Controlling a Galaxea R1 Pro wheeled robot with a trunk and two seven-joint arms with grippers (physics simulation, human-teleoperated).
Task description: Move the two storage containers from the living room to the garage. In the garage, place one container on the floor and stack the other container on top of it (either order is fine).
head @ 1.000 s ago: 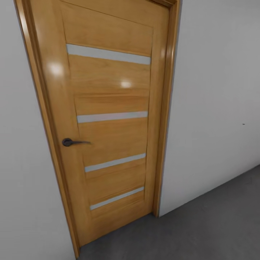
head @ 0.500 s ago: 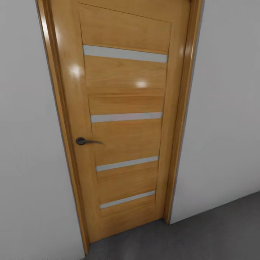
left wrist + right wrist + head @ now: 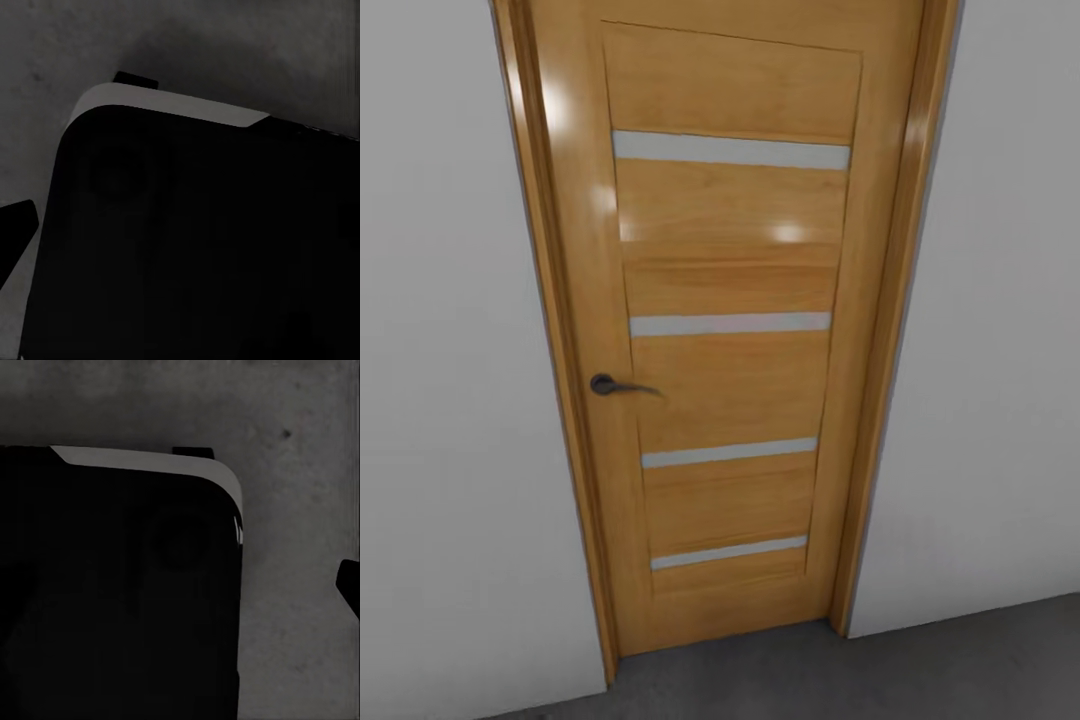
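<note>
Since a second ago the head camera has swung, so the closed wooden door [image 3: 730, 330] now sits nearer the middle of the view and less of the floor [image 3: 960, 665] shows at 5 o'clock; the door itself has not moved. It is a honey-coloured door with four pale horizontal strips, set in a matching frame [image 3: 890, 330] between white walls [image 3: 450, 400]. A dark lever handle [image 3: 618, 386] sits at about 9 o'clock on the door. The dark grey concrete floor runs along the bottom edge, from 6 to 4 o'clock. Each wrist view looks down on rough grey floor [image 3: 225, 52] past a black, rounded robot body panel [image 3: 195, 247]; whether either end effector is wide or narrow cannot be told. The containers' whereabouts cannot be told from these views.
</note>
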